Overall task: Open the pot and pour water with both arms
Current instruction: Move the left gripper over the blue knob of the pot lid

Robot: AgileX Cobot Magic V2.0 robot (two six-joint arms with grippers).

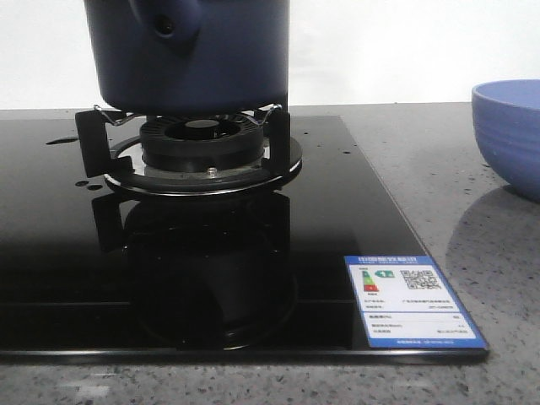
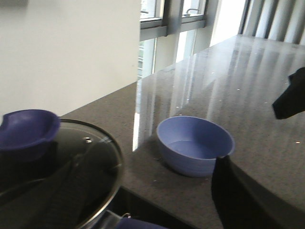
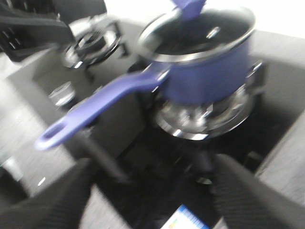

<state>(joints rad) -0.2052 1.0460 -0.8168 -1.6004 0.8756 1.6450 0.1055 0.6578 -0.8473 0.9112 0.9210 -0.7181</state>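
Two tools approach one covered pot, neither yet in contact with it. The pot point(image 1: 194, 55), dark navy with straight walls, sits on the pan supports of a gas burner point(image 1: 202, 152) set into a black glass hob point(image 1: 253, 278); this placement keeps it level and clear of the flame ring, with its base just above the burner cap. Its glass lid point(image 3: 198, 33), steel-rimmed with a blue knob point(image 2: 26, 133), is still in place, so the opening step appears not yet done. The long blue handle point(image 3: 95, 107) projects sideways off the hob edge, presenting a free grasp for the right tool point(image 3: 147, 200), whose dark fingers stand apart and empty, some way short of the handle; this view is motion-blurred. The left tool point(image 2: 257, 143) hangs above and beside the lid, fingers spread and holding nothing, plausibly positioned to take the knob. A periwinkle bowl point(image 2: 195, 145) stands on the grey speckled desk point(image 2: 248, 71) to the right of the hob, well apart from the pot, upright and empty as far as can be seen; it is the likely receiver for the water. An energy label point(image 1: 413, 302) lies at the hob's near right corner. A second burner point(image 3: 90, 43) sits beyond the handle.
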